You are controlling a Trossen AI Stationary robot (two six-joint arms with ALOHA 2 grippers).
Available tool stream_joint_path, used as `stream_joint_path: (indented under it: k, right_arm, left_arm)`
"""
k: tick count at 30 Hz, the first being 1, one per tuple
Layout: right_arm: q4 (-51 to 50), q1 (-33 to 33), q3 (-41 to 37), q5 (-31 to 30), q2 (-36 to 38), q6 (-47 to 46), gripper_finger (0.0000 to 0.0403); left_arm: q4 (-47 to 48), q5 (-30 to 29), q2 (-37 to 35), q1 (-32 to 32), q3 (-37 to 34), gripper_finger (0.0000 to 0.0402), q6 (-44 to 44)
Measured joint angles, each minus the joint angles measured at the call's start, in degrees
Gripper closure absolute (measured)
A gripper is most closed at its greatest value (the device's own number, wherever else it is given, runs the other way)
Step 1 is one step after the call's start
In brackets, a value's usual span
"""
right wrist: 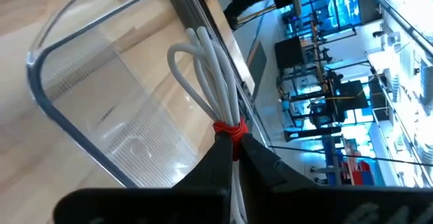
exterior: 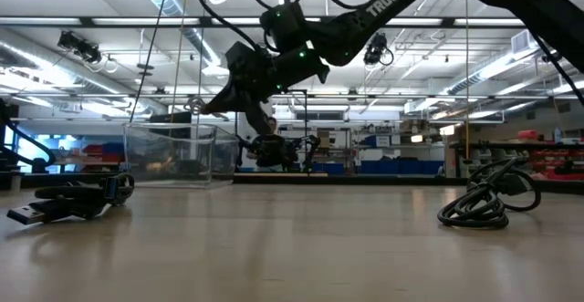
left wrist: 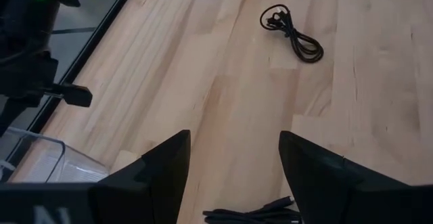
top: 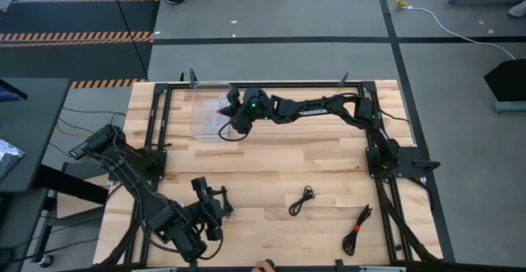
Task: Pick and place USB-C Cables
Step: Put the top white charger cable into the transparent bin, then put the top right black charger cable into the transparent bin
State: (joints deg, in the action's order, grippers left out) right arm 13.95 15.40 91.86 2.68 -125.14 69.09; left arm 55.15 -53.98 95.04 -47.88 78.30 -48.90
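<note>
USB-C cable, silvery-white with a red tie [right wrist: 215, 82], hangs pinched in the right claw [right wrist: 235, 149] above the clear bin [right wrist: 74, 109], not yet released. Three black cables [top: 302, 200] [top: 356, 230] remain on the counter [top: 271, 161]. Left claw [left wrist: 233, 160] spread, waiting.

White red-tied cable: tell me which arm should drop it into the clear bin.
Right. Its pincer is shut on the white red-tied cable at the clear bin. The left pincer is open and empty at the table's opposite edge.
</note>
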Motion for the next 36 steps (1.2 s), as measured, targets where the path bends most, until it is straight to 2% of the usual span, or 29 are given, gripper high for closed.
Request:
stream_joint_path:
  k: [4, 13, 16, 19, 25, 28, 33, 36]
  right_arm:
    - [-1.22, 0.02, 0.01, -0.02, 0.00, -0.11, 0.0369]
    - [-2.50, 0.07, -0.01, -0.27, 0.00, -1.30, 0.0288]
    - [-2.57, 0.07, -0.01, -2.04, 0.00, -1.61, 0.0265]
    - [-2.35, -0.07, -0.01, -6.51, 0.00, -1.61, 0.0247]
    - [-4.08, -3.63, -0.03, -22.79, 3.35, -6.75, 0.0234]
    - [-10.55, -5.55, -0.01, -24.83, 6.83, -12.32, 0.0234]
    - [-27.68, -9.04, -0.01, -25.11, 13.47, -26.49, 0.0236]
    - [-41.93, -11.22, -0.01, -21.75, 17.25, -36.39, 0.0236]
  left_arm:
    - [-0.02, 0.01, 0.00, 0.00, 0.00, 0.0168, -0.02]
    - [-0.04, 0.19, 0.00, 0.00, 0.00, 0.0168, -0.07]
    - [-0.04, 0.20, 0.00, 0.00, 0.00, 0.0168, -0.26]
    - [-0.01, 0.20, 0.00, 0.00, 0.00, 0.0168, -0.39]
    - [0.27, 0.22, -0.02, -0.57, 0.00, 0.0168, -0.45]
    - [0.22, -0.14, -0.02, -0.96, 0.00, 0.0168, -0.46]
    - [0.24, -1.52, 0.67, -1.01, 0.02, 0.0168, -0.35]
    - [0.39, -1.01, 1.57, -0.47, 0.02, 0.0168, 0.29]
